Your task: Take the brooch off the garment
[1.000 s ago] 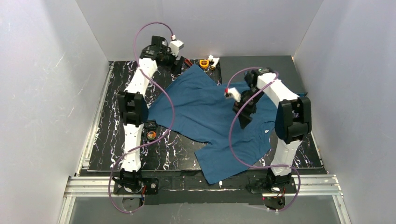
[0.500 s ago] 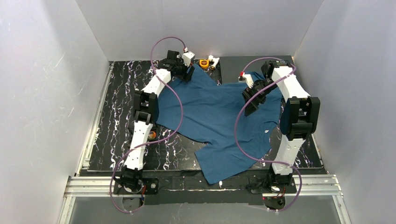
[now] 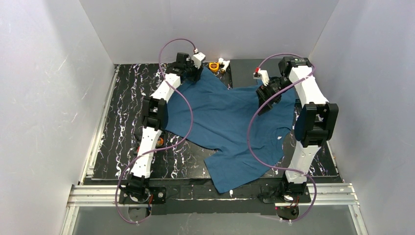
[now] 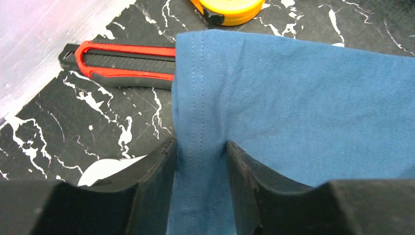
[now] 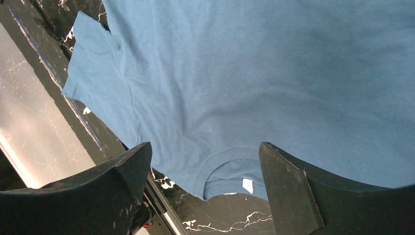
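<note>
The garment (image 3: 222, 122), a dark teal-blue T-shirt, lies spread on the black marbled table. My left gripper (image 3: 197, 74) is at the shirt's far corner and is closing on its stitched hem (image 4: 198, 107), with cloth between the fingers (image 4: 156, 171). My right gripper (image 3: 261, 106) hangs open above the shirt's right side, holding nothing. In the right wrist view the collar with its white label (image 5: 247, 185) shows between the open gripper's (image 5: 204, 147) fingertips. No brooch shows in any view.
A red and black utility knife (image 4: 122, 63) lies just left of the hem, partly under it. A yellow tape measure (image 4: 227, 9) sits beyond it, also in the top view (image 3: 214, 65). A grey mat (image 3: 274, 66) covers the back right. The shirt's near sleeve overhangs the front rail (image 3: 230, 188).
My left arm moved down and slightly right onto the shirt's far corner. My right arm moved back and to the right over the shirt.
</note>
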You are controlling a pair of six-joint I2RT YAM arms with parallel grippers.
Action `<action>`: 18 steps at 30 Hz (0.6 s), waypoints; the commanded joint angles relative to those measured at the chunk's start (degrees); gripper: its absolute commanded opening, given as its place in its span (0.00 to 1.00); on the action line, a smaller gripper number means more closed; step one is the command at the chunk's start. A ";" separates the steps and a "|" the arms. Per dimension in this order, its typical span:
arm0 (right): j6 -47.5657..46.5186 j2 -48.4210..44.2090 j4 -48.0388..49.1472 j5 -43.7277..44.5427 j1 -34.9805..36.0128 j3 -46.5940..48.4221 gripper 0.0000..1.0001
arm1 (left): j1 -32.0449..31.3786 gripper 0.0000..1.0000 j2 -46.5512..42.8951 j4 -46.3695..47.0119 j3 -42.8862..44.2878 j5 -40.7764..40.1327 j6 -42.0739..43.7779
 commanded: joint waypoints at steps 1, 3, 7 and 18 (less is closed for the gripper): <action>0.73 0.81 -1.20 -0.60 -1.51 3.63 0.90 | -0.72 0.37 0.70 -2.58 1.92 0.93 1.05; 0.69 1.13 -1.12 -0.34 -1.97 3.88 0.90 | -0.69 0.27 0.68 -3.26 1.67 1.04 1.86; 0.45 1.66 -1.05 0.38 -2.49 3.84 0.89 | -0.37 0.00 -0.25 -0.39 1.03 -1.59 1.54; 2.13 2.13 1.59 1.87 -2.67 2.47 0.90 | 0.89 0.00 -1.66 12.38 -0.07 -19.54 4.01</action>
